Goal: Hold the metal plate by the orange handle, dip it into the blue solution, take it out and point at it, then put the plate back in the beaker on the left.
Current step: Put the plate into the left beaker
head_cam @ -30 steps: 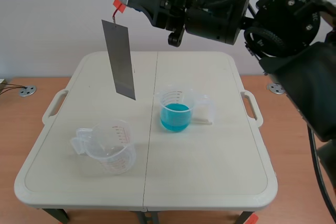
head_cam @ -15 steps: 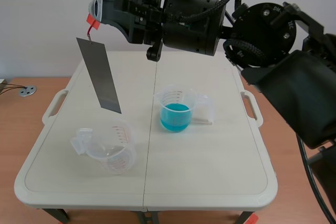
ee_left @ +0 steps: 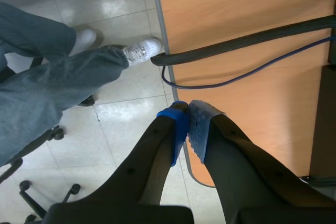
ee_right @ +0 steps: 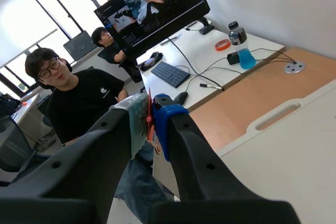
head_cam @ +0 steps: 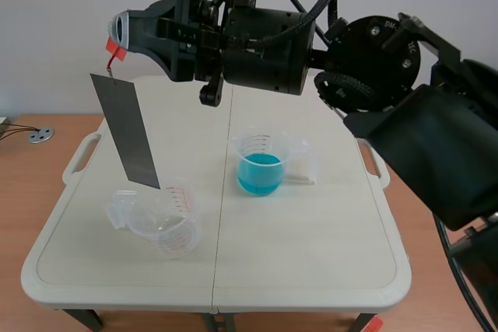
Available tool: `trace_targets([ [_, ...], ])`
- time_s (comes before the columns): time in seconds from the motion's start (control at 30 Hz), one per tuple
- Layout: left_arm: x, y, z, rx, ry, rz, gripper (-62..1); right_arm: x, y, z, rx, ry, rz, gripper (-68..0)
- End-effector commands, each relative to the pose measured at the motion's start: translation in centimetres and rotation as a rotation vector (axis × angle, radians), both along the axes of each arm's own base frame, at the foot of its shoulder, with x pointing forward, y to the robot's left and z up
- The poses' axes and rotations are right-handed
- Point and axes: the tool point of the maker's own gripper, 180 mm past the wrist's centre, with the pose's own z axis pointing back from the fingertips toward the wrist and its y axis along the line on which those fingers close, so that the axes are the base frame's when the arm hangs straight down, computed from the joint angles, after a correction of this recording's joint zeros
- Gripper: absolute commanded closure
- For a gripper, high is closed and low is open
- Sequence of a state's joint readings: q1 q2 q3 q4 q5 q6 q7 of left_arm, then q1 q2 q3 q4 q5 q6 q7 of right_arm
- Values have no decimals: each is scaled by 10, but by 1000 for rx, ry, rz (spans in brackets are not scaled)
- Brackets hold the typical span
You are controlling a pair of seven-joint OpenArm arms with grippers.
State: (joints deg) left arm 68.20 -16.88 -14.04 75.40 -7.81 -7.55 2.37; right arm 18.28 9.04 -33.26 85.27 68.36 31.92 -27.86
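As plate (head_cam: 124, 130) hangs, long axis tilts.

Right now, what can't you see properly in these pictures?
Scene view: whether the metal plate dips inside the empty beaker is unclear from this angle.
Right wrist view: the right gripper hides the plate; only a sliver of orange handle shows.
Left wrist view: the left gripper faces the floor, so the white table is out of frame.
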Motion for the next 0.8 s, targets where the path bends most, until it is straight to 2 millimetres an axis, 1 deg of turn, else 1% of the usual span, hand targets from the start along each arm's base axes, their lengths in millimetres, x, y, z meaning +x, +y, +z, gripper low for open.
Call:
trace_targets([
  [0.0,0,-3,1,-3,8,-21,-16,0,0,15,27,-42,-7,-15],
  [0.2,-7,-8,-2,-10,39,-37,-16,1,0,9,-7,-59,-15,-15],
  [0.37,-7,-13,-3,-23,39,-40,-16,1,1,7,-22,-65,-17,-15],
  [0.47,-1,-14,-2,-28,11,-43,-16,1,1,7,-25,-64,-16,-15],
  [0.77,13,-18,2,-48,-68,-53,-16,0,2,-4,-73,-73,-19,-15],
])
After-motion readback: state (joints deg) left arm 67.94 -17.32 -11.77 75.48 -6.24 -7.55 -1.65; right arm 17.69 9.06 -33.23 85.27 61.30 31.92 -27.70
